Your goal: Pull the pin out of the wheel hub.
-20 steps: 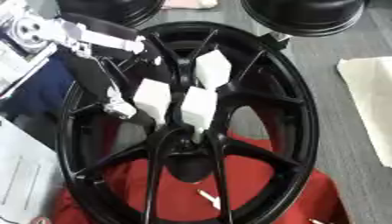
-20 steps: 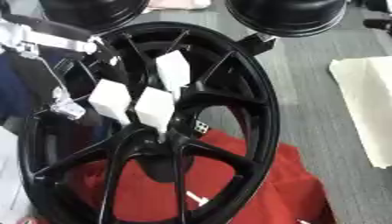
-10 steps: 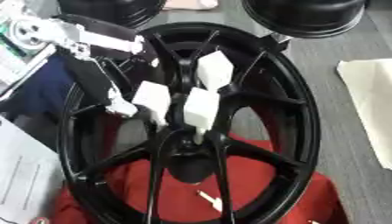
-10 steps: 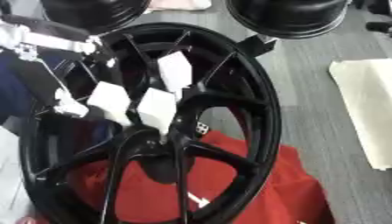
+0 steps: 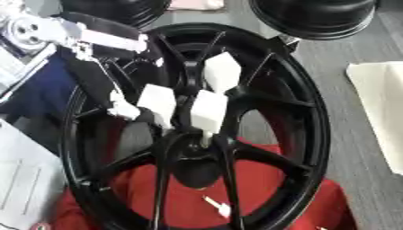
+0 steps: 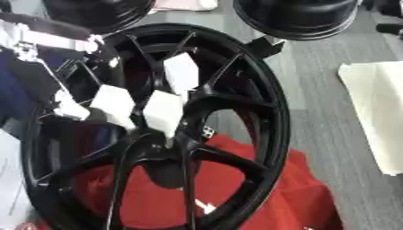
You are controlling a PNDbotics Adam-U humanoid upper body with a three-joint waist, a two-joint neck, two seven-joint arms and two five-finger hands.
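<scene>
A black spoked wheel [image 5: 303, 130] lies on a red cloth, filling most of both eye views. Its hub [image 5: 197, 143] sits just below the middle. My left hand [image 5: 161, 101], black with white parts, comes in from the upper left over the rim. Its fingers [image 5: 208, 112] reach toward the leftmost of three white blocks that stand at the hub. The thumb [image 5: 122, 110] stands apart to the left. I cannot make out the pin; the blocks cover the hub's upper part. A small white piece [image 5: 217, 206] shows on the cloth between the lower spokes. My right hand shows in no view.
Two round black objects [image 5: 315, 15] [image 6: 98, 11] sit beyond the wheel's far rim. The red cloth [image 6: 303, 197] spreads under the wheel's lower half. A cream sheet [image 6: 374, 112] lies on the grey floor at right. White paper [image 5: 24, 179] and blue fabric [image 5: 35, 90] lie at left.
</scene>
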